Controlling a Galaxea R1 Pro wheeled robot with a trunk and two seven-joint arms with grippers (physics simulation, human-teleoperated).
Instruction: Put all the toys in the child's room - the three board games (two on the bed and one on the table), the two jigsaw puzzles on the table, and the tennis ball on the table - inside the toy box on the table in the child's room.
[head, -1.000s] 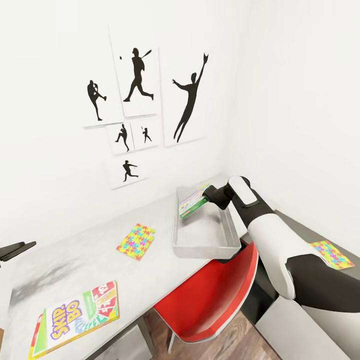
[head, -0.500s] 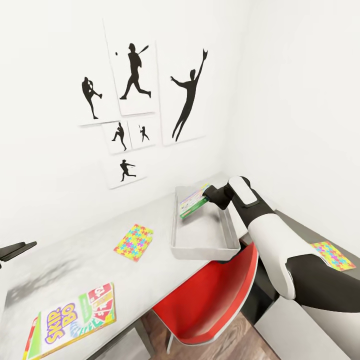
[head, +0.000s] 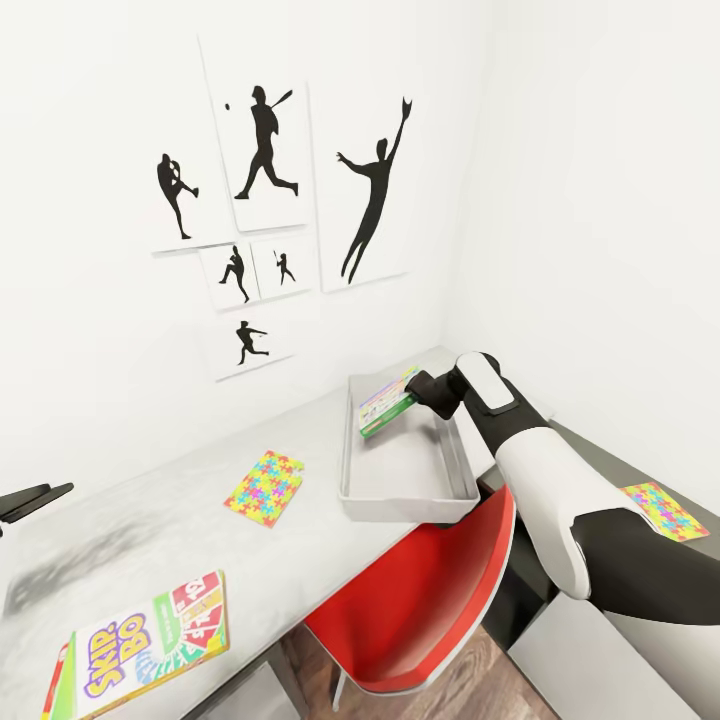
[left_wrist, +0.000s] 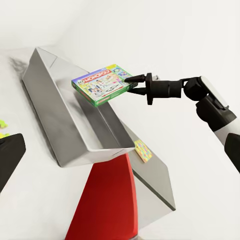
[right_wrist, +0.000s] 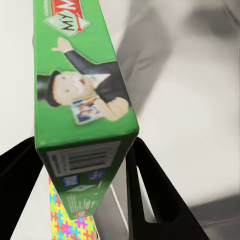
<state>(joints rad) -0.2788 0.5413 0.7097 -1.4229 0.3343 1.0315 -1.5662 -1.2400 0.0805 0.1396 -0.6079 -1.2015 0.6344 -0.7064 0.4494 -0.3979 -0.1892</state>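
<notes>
Over the light grey rectangular toy box (head: 405, 470) w/ sloping walls, the right gripper (head: 413, 397) pinches a flat green-edged Monopoly board game (head: 387, 403) by one short end, held tilted just above the far end of the bin, not yet down inside. Box looks light & stiff, glossy card, so prob. a bit slippery; an end grip like this should hold, tho a mid-edge hold would resist twisting better. Left gripper (head: 40, 494) sits at the view's edge, can't tell if parted or closed. Long pale grey-white table (head: 150, 520) also carries a bright jigsaw puzzle square (head: 264, 487) & the green-yellow Skip-Bo box (head: 145, 645) near the front. Second puzzle (head: 660, 510) lies on the lower dark desk. White walls, black athlete silhouettes (head: 375, 200), red chair (head: 420, 600), plank floor.
</notes>
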